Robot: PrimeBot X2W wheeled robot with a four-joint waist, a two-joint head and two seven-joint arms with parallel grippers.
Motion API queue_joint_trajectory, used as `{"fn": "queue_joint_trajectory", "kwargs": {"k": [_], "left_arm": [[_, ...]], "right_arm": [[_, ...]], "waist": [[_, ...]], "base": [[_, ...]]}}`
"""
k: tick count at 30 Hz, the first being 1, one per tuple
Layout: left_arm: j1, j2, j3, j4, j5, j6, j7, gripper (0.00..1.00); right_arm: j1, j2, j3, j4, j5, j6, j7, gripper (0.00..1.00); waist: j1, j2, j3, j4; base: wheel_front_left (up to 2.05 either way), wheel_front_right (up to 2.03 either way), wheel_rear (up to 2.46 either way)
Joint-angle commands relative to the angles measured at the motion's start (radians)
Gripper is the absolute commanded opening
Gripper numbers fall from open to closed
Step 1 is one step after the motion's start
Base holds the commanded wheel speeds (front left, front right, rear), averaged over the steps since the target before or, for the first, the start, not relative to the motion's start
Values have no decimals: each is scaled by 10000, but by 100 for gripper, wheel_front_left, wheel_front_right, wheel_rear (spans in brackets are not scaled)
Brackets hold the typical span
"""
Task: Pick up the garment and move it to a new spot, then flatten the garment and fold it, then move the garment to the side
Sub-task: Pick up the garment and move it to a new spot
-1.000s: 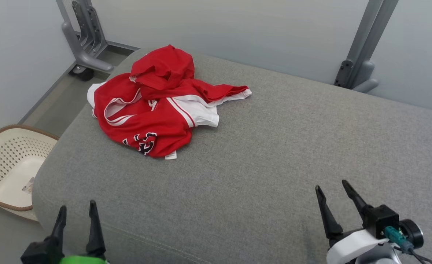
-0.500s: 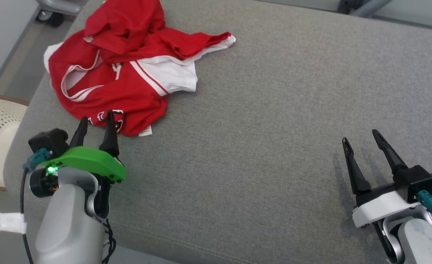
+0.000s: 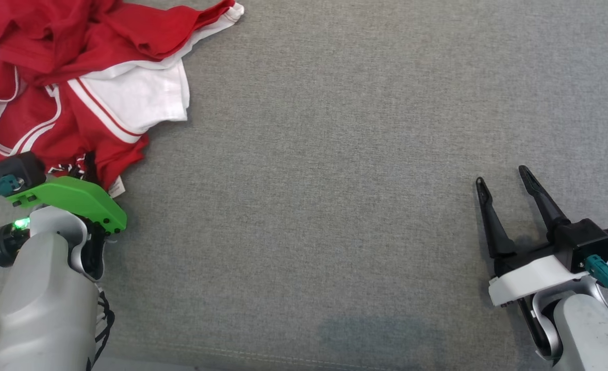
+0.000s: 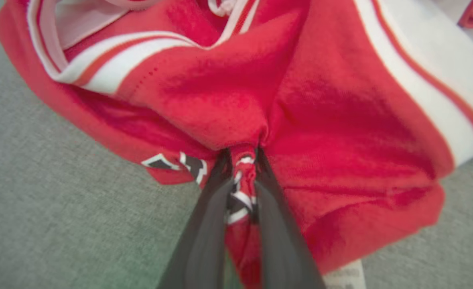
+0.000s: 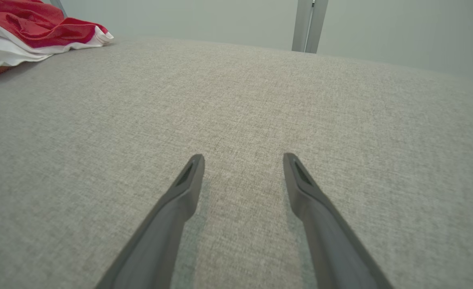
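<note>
The crumpled red-and-white jersey garment (image 3: pixel 77 56) lies at ten o'clock on the grey woven fabric cushion (image 3: pixel 334 154). At eight o'clock the left gripper (image 4: pixel 242 156) pinches a red fold of its near edge between narrow jaws. At four o'clock the right gripper (image 3: pixel 502 175) stands wide and empty.

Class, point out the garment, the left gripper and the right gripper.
garment (image 3: pixel 77 36): head view, red upper folds.
left gripper (image 4: pixel 242 160): left wrist view, between fingertips pinching garment.
right gripper (image 5: pixel 243 157): right wrist view, between open fingertips.
</note>
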Motion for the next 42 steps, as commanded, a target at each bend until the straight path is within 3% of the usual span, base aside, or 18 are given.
{"fn": "queue_joint_trajectory", "kwargs": {"k": [1, 6, 13, 18, 23, 29, 35, 42], "left_arm": [[134, -161, -132, 342, -42, -47, 133, 0], [-66, 66, 25, 83, -121, -60, -791, 0], [203, 822, -117, -2198, 389, 208, -1310, 0], [748, 1823, 241, -5385, 535, 730, -298, 0], [1483, 2995, 1000, -9608, 586, 1626, 1764, 0], [1305, 3338, 839, -12757, 327, 1868, 3535, 0], [855, 2703, -669, -14125, 413, 1957, 4585, 0], [1628, 1166, -2555, -13545, 308, 2227, 4547, 0]], "right_arm": [[-97, 33, -8, -7, 24, -6, -36, 100], [77, 227, -47, 82, 83, -6, -36, 100], [451, 688, 71, 303, 158, -6, -35, 100], [533, 1006, 157, 386, 208, -6, -35, 100], [546, 1287, 55, 469, 317, -6, -35, 100], [515, 1524, -96, 526, 463, -6, -35, 100], [307, 1631, -86, 554, 570, -6, -35, 100], [289, 1663, -68, 617, 973, -6, -35, 100]], "waist": [[0, 5, 154, -317], [0, 5, -167, -364], [0, 5, -974, -350], [0, 5, -1454, -602], [0, 5, -1774, -1063], [0, 5, -1843, -1609], [0, 5, -1792, -2400], [0, 5, -1854, -3594]], "base": [[0, 0, 0], [0, 0, 0], [0, 0, 0], [0, 0, 0], [0, 0, 0], [0, 0, 0], [0, 0, 0], [0, 0, 0]]}}
